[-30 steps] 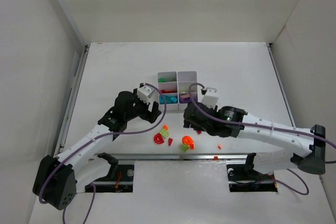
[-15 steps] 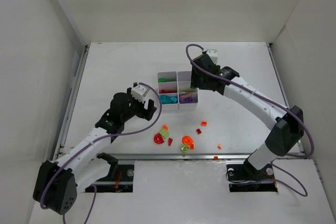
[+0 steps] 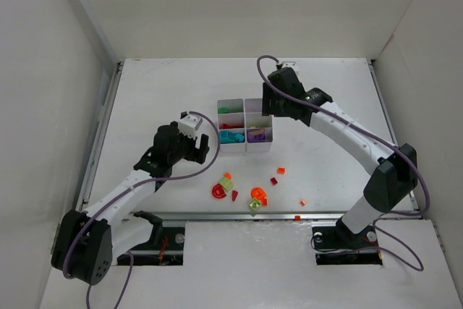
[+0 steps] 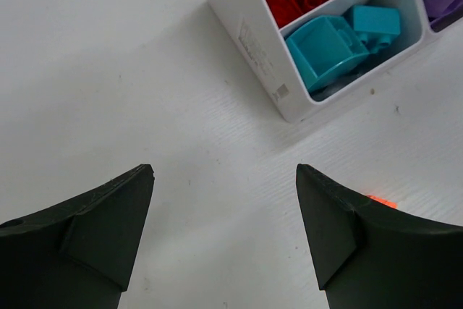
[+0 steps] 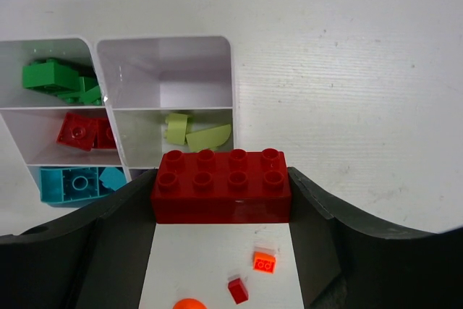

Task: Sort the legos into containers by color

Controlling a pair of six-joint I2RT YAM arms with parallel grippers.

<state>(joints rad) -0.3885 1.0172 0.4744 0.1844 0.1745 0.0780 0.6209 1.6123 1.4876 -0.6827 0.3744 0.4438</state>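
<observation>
The right gripper point(image 5: 222, 179) was clamped on a dark red brick point(image 5: 221, 199), one finger against each short end, so the brick's long axis ran left to right across the wrist view. It hung above the tabletop point(image 3: 325, 142) just off the right side of the sorting box point(image 3: 245, 148), in the upper middle of the overhead view.

The coming move probably turned on the middle compartment point(image 5: 69, 135) of the left column, where red pieces already lay. In the wrist view it sat up and to the left of the held brick, across the column that held lime pieces. Its long side ran left to right too, so the brick looked lined up with it and seemed to need a shift rather than a turn.

The left gripper point(image 4: 224, 173) had its fingers apart with nothing between them. It hovered over bare tabletop just beside the box's lower left corner, next to the teal compartment point(image 4: 340, 45).

The loose bricks point(image 3: 239, 192) lay scattered below the box in the overhead view, about midway between the arms.
</observation>
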